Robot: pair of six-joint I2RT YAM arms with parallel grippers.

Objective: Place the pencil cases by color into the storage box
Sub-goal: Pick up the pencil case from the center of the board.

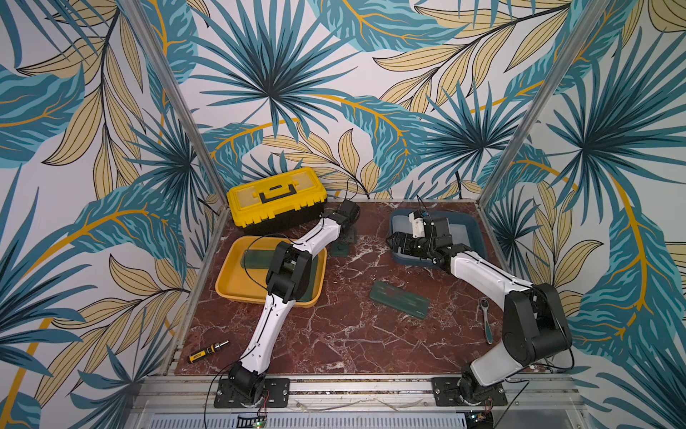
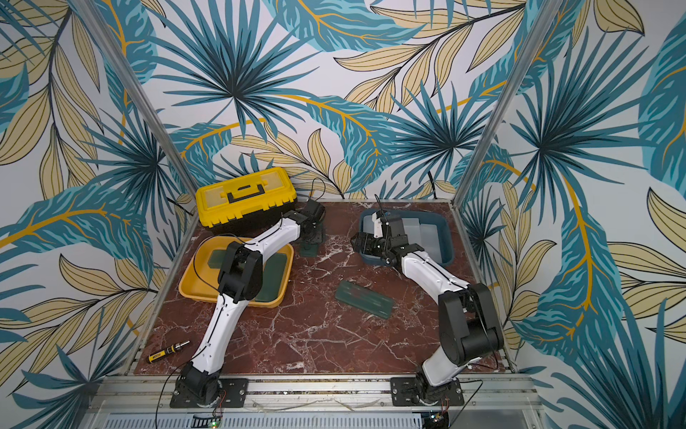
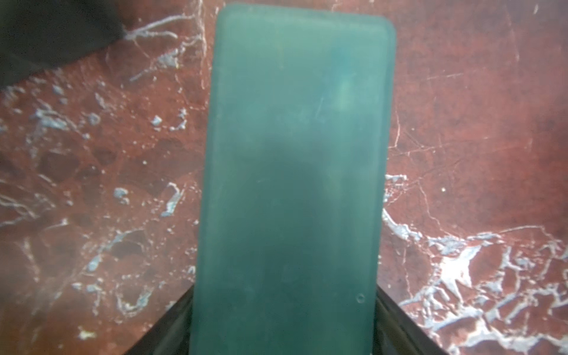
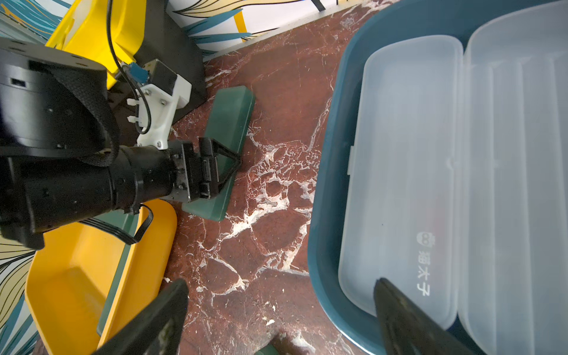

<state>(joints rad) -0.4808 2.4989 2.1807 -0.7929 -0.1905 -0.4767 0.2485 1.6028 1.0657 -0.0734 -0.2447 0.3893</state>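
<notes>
Both top views look steeply down over the whole table (image 1: 334,334); wrist views sit close above it.

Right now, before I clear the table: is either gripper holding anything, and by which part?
The left gripper clamps a green case lying on the table, by its two long sides. The right gripper is open, empty.

Red marble table (image 1: 334,334) carries toolbox (image 1: 276,195), yellow tray (image 1: 230,282), blue bin (image 1: 479,230), green cases (image 1: 400,299), screwdriver (image 1: 208,352), ratchet (image 1: 486,319).

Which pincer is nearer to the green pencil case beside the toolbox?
Left. The left pincer clamps that green pencil case; the right pincer hangs open apart from it, by the blue bin's rim.
</notes>
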